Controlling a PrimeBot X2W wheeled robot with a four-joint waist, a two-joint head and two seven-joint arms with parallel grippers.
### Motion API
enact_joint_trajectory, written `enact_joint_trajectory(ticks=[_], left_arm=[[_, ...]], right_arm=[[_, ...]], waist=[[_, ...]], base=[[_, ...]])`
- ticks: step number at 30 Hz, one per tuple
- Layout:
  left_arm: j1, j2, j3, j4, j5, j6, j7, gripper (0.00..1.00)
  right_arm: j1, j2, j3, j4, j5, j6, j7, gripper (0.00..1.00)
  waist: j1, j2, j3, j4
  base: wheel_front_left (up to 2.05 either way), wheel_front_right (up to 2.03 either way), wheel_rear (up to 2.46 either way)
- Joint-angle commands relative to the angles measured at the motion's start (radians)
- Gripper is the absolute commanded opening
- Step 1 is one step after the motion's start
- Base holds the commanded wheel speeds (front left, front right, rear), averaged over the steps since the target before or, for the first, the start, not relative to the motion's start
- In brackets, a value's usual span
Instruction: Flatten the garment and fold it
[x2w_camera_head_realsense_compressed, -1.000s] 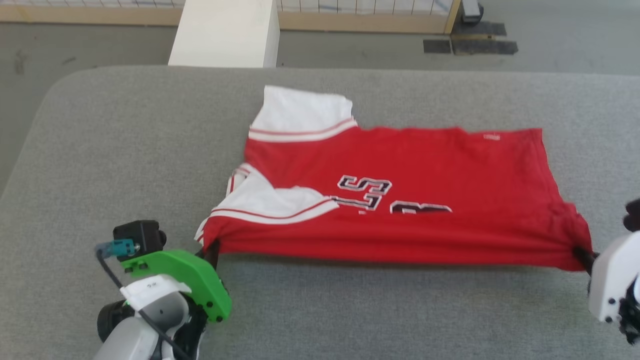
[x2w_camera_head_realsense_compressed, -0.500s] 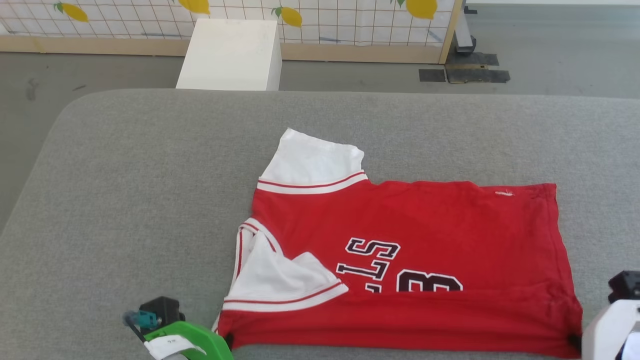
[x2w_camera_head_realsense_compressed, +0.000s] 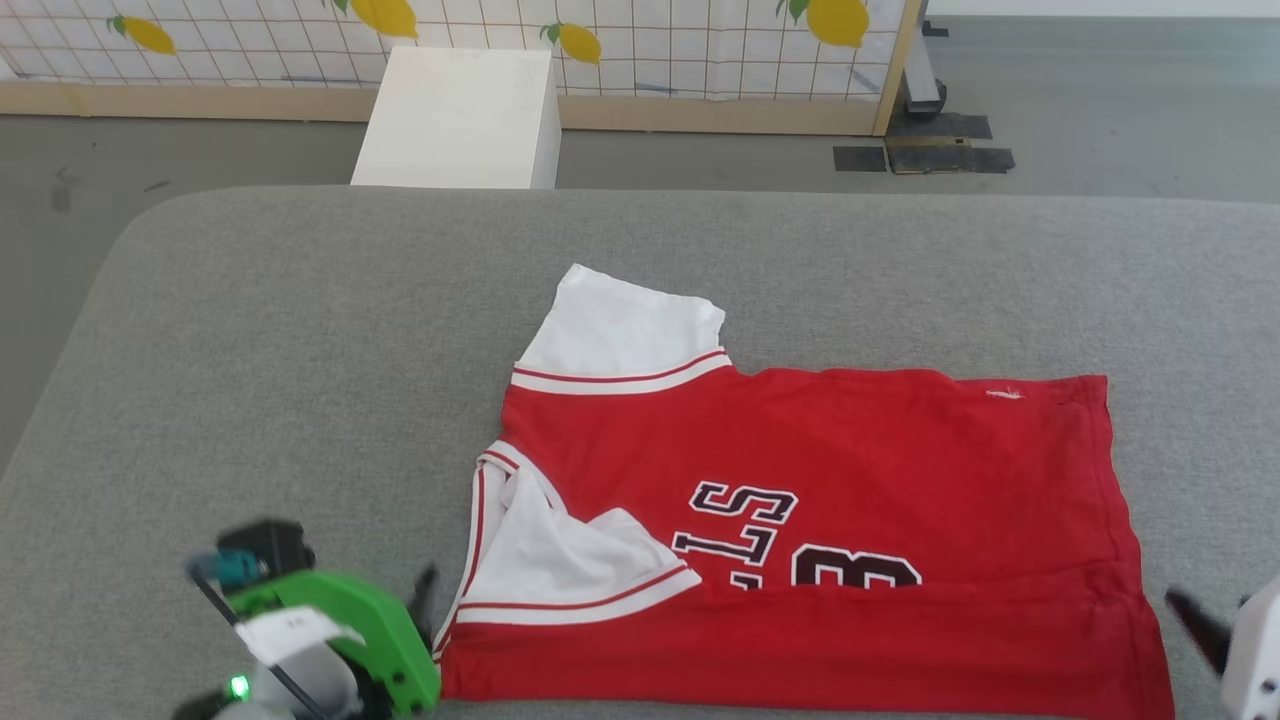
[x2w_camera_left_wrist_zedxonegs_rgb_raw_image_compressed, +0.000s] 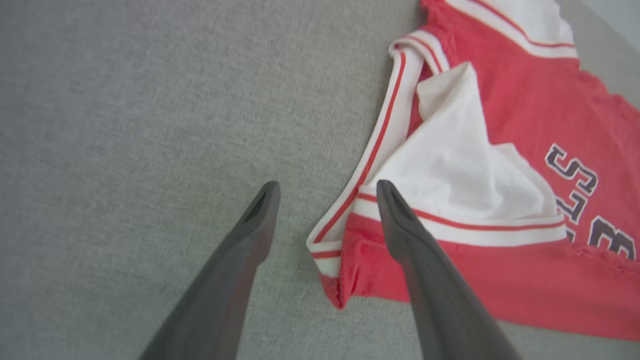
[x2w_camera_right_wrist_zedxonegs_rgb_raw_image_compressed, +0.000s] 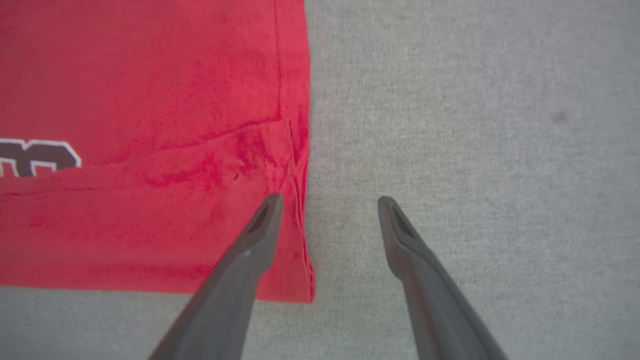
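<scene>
The garment (x2w_camera_head_realsense_compressed: 850, 460) is a red jersey with white sleeves and black lettering. It lies on the grey table (x2w_camera_head_realsense_compressed: 300, 350) with its near edge folded over, so the fold covers the lower part of the lettering. One white sleeve points away from me and the other is folded onto the chest. My left gripper (x2w_camera_head_realsense_compressed: 425, 600) is open at the garment's (x2w_camera_left_wrist_zedxonegs_rgb_raw_image_compressed: 525, 100) near left corner, where the striped trim sits between its fingers (x2w_camera_left_wrist_zedxonegs_rgb_raw_image_compressed: 326, 192) without being gripped. My right gripper (x2w_camera_head_realsense_compressed: 1200, 625) is open at the near right corner. There one finger is over the red hem (x2w_camera_right_wrist_zedxonegs_rgb_raw_image_compressed: 125, 75) and the other over bare table (x2w_camera_right_wrist_zedxonegs_rgb_raw_image_compressed: 330, 204).
The grey padded table stretches wide to the left of and beyond the garment. Behind it on the floor stands a white box (x2w_camera_head_realsense_compressed: 455, 115). A gridded screen with lemon prints (x2w_camera_head_realsense_compressed: 600, 40) closes the back, with a dark stand foot (x2w_camera_head_realsense_compressed: 925, 90) at its right end.
Both grippers have opened and let go of the garment's near corners, which now rest on the table. The head camera also tilted, shifting the whole picture.
</scene>
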Motion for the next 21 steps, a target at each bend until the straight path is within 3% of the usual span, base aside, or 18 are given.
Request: enact_joint_trajectory(ticks=[1,5,9,16,21], left_arm=[[-0.035,0.016,0.011,-0.039,0.021,0.013,-0.001,1.00],[-0.102,0.031,0.038,-0.135,0.065,0.009,-0.056,1.00],[-0.188,0.011,0.046,-0.136,0.141,-0.015,-0.186,1.00],[-0.354,-0.062,-0.017,0.033,0.239,-0.103,-0.378,1.00],[-0.514,-0.114,-0.077,0.208,0.273,-0.177,-0.416,1.00]], right_arm=[[-0.031,0.001,-0.016,-0.030,0.013,-0.002,-0.019,1.00],[-0.098,0.008,-0.063,-0.098,0.012,-0.002,-0.100,1.00],[-0.167,0.013,-0.073,-0.110,-0.004,-0.002,-0.167,1.00],[-0.264,-0.005,-0.043,-0.070,-0.010,-0.002,-0.234,1.00],[-0.314,-0.038,-0.011,-0.038,0.000,-0.002,-0.243,1.00]], waist=[[0.0000,-0.0001,-0.001,0.000],[0.0000,-0.0001,0.005,-0.006],[0.0000,-0.0001,0.023,-0.010],[0.0000,-0.0001,0.104,-0.005],[0.0000,-0.0001,0.182,0.008]], base=[[0.00,0.00,0.00],[0.00,0.00,0.00],[0.00,0.00,0.00],[0.00,0.00,0.00],[0.00,0.00,0.00]])
